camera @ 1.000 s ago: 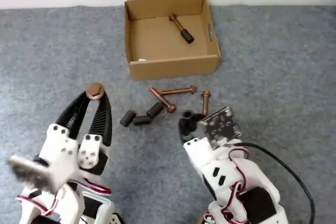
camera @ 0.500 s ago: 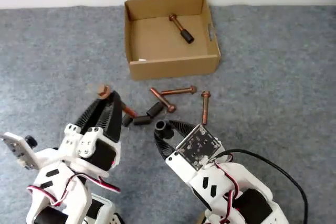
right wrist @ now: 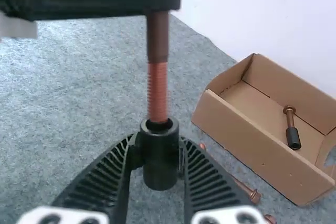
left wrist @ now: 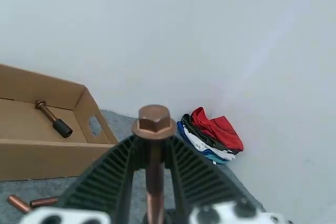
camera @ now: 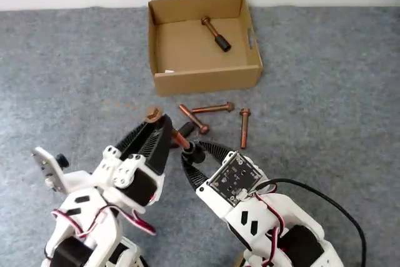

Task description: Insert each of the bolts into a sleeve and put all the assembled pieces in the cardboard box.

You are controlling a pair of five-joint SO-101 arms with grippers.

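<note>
We're mid-insertion, near the box [camera: 206,79]: left gripper [left wrist: 154,148] clamps the bolt [left wrist: 154,120], right gripper [camera: 195,153] clamps the sleeve [right wrist: 158,156], tip just entering. Next we push straight, axes aligned.

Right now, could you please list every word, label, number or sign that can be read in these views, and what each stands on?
No text can be read in any view.
The cardboard box: plain walls, no print.
The circuit board on the right arm: tiny marks, too small to read.
The bolt in the left tool and the sleeve in the right tool: no markings visible.
</note>
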